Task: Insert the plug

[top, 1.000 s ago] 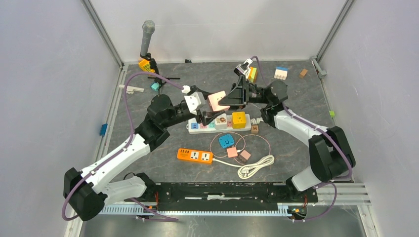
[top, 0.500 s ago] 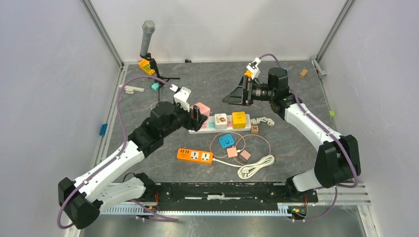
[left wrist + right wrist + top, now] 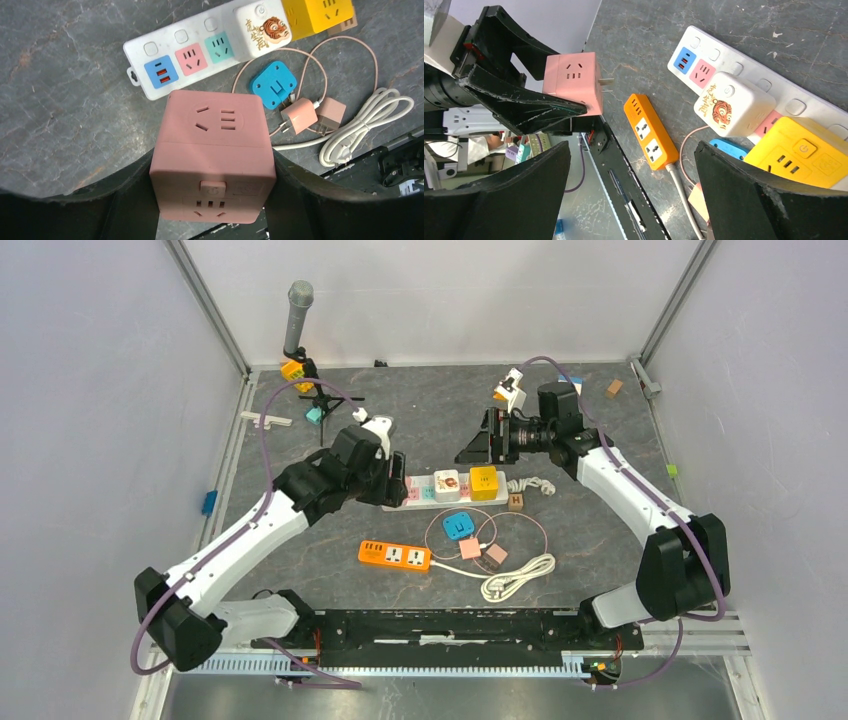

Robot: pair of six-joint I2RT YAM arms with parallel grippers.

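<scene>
My left gripper is shut on a pink cube plug adapter, one finger on each side. It holds the cube above the table, just short of the left end of the white power strip. The strip's blue USB, pink and teal sockets are free. A white tiger cube and a yellow cube sit plugged in further along. In the right wrist view the pink cube shows its prongs. My right gripper is open and empty behind the strip.
An orange power strip, a blue adapter, pink chargers and a coiled white cable lie in front of the white strip. A grey cylinder on a stand and small blocks are at the back.
The right gripper has opened fully and moved lower. The left gripper has turned and lowered the cube toward the strip's left end.
</scene>
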